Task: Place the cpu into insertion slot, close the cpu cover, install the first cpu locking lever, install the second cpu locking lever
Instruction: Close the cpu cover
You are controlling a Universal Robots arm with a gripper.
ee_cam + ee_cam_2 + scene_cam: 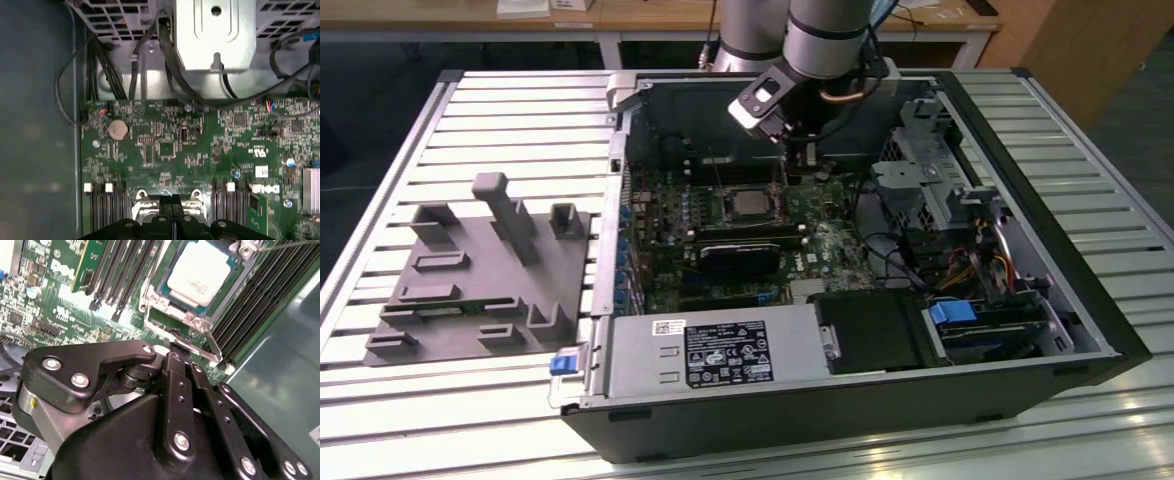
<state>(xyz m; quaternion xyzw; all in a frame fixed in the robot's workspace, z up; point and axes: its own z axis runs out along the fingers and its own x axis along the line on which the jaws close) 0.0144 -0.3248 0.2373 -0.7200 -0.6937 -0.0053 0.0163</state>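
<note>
Silvery cpu (200, 272) lies flat in insertion slot (155, 301); cpu cover (207, 340) seemingly raised.

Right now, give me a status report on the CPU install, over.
Gripper low over green motherboard, jaws together, tip at edge of silvery metal cpu cover. Pale silvery square cpu sits in insertion slot. Nothing in the way.

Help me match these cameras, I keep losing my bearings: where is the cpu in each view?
Exterior view: the cpu sits mid-motherboard, near the gripper.
Second wrist view: the cpu lies just beyond the gripper, between memory slots.
First wrist view: hidden behind the gripper.
Shared landmark: the black memory slots, seen in all three.
</note>
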